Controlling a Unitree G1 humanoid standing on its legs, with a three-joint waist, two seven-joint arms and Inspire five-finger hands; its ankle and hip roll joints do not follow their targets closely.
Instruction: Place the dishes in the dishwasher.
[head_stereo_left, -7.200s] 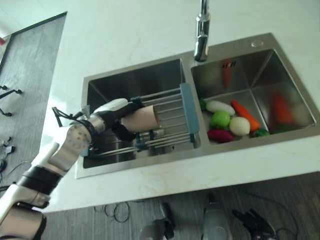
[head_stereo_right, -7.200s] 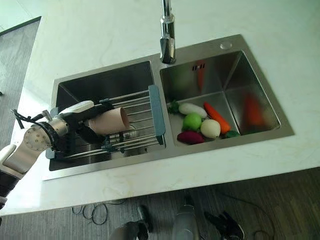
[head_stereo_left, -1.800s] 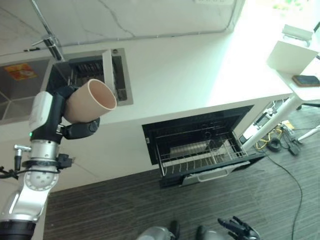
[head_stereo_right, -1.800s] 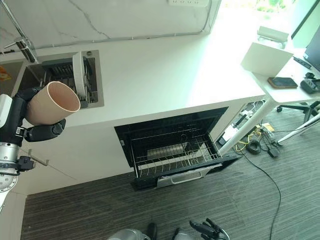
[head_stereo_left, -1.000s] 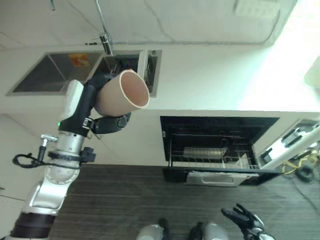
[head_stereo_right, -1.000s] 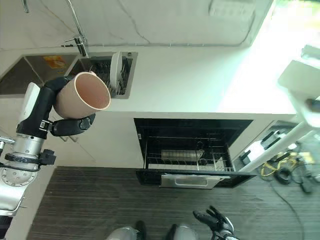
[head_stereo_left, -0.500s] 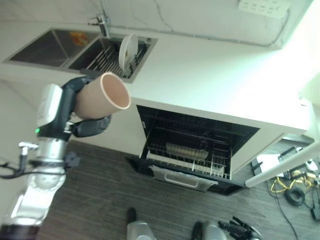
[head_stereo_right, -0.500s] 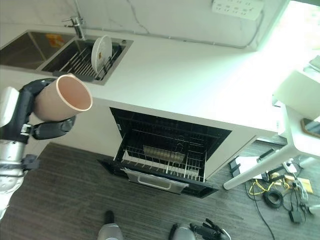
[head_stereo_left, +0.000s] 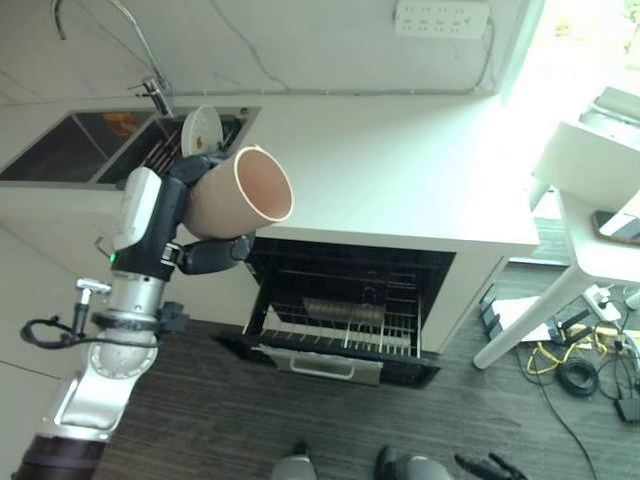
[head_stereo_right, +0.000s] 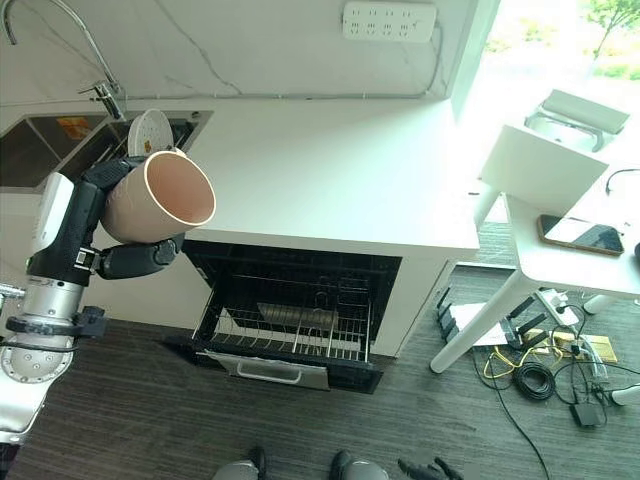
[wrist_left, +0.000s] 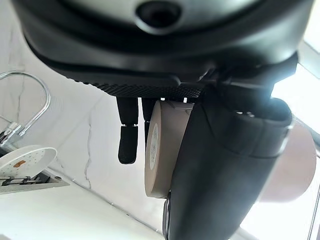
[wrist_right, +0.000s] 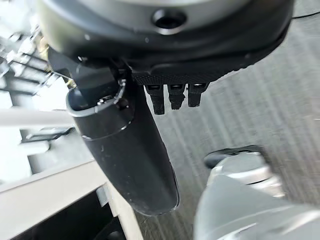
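While the dishwasher (head_stereo_left: 350, 300) stood open below the counter (head_stereo_left: 400, 170), your left hand (head_stereo_left: 205, 250) had its fingers and thumb curled round a beige cup (head_stereo_left: 240, 195), held up in the air on its side with the mouth angled up and to the side. You could see it in the left wrist view too: thumb across the cup's wall, fingers wrapped behind it. The cup was well above and to the left of the lower rack (head_stereo_right: 290, 340), which was pulled out over the dropped door; from here I couldn't make out what, if anything, sat in it. So, by my reading, the carry was underway but the placing wasn't done: the cup had yet to go down into the rack. A white plate (head_stereo_left: 200, 130) stood upright in the sink (head_stereo_left: 90, 150) beside the tap (head_stereo_left: 150, 90), so at least one more dish was left to fetch. Your right hand (wrist_right: 172, 95) was held high over the floor, fingers open, holding nothing.
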